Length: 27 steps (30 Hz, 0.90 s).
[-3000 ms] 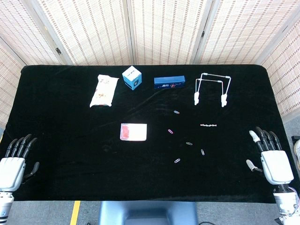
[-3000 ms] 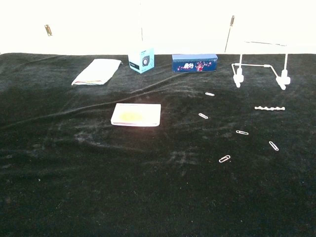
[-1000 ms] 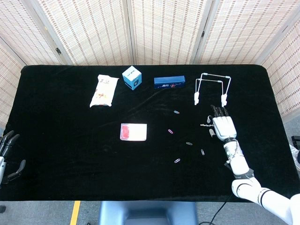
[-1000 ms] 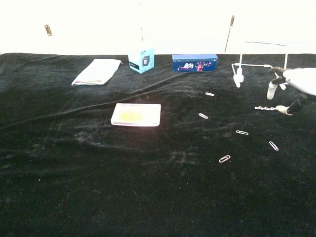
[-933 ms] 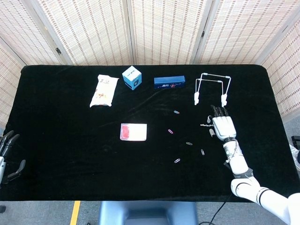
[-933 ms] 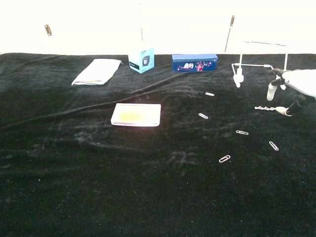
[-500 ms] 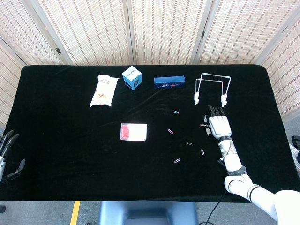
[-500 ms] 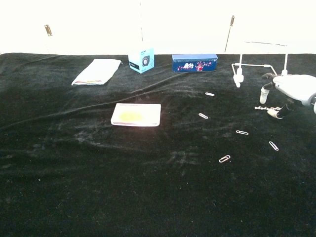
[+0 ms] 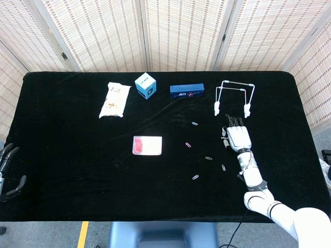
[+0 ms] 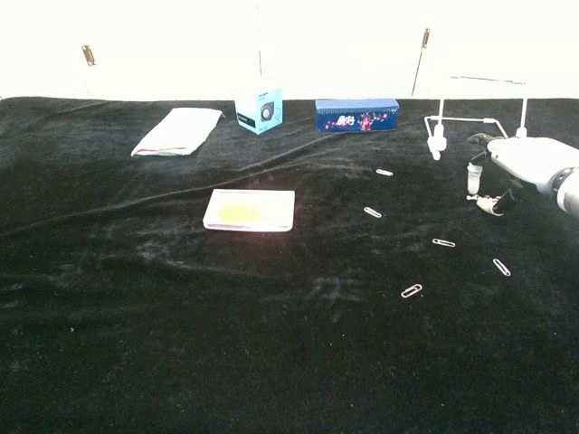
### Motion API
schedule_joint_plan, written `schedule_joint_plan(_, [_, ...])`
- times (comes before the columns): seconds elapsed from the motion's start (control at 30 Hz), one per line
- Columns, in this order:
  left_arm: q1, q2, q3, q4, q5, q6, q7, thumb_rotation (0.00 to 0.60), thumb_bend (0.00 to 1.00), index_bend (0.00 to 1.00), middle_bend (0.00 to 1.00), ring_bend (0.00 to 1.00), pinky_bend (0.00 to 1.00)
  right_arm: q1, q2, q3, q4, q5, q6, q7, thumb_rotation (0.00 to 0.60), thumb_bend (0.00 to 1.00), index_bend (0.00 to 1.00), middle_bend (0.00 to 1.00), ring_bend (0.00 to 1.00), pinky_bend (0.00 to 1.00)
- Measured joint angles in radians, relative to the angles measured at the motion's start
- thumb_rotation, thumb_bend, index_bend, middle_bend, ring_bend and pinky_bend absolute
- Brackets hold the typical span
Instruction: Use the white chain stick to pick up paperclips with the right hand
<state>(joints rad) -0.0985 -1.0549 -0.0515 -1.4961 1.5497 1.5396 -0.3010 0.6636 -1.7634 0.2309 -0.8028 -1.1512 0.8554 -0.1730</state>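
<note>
My right hand (image 9: 237, 136) hovers palm down over the spot where the white chain stick lies, and covers nearly all of it in the head view. In the chest view the right hand (image 10: 512, 165) points its fingertips (image 10: 474, 180) down at the cloth. A short piece of the chain stick (image 10: 485, 200) shows between fingertip and thumb, lying on the table. Several paperclips are scattered left of the hand and in front of it, such as the paperclips (image 9: 208, 157) (image 9: 223, 167) (image 10: 443, 242) (image 10: 501, 267). My left hand (image 9: 7, 170) sits at the table's near left edge, fingers apart, holding nothing.
A white wire stand (image 9: 246, 107) (image 10: 478, 127) rises just behind the right hand. Along the back are a dark blue box (image 9: 186, 91), a light blue cube box (image 9: 146, 85) and a white packet (image 9: 115, 99). A pink-and-white pouch (image 9: 147, 145) lies mid-table.
The right hand came from the table's near right edge to the chain stick. Over the last second it slid left, covering more of it. The left hand drew back toward the edge.
</note>
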Motion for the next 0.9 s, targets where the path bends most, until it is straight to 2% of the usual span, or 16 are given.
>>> schedule_joint_plan(0.9, [0.003,0.001,-0.001,0.003,0.002,0.008,-0.004,0.600,0.50,0.00,0.00,0.00,0.00,0.010,-0.032,-0.004,0.053,-0.014,-0.003,-0.006,0.600,0.44,0.50,0.00,0.00,0.00])
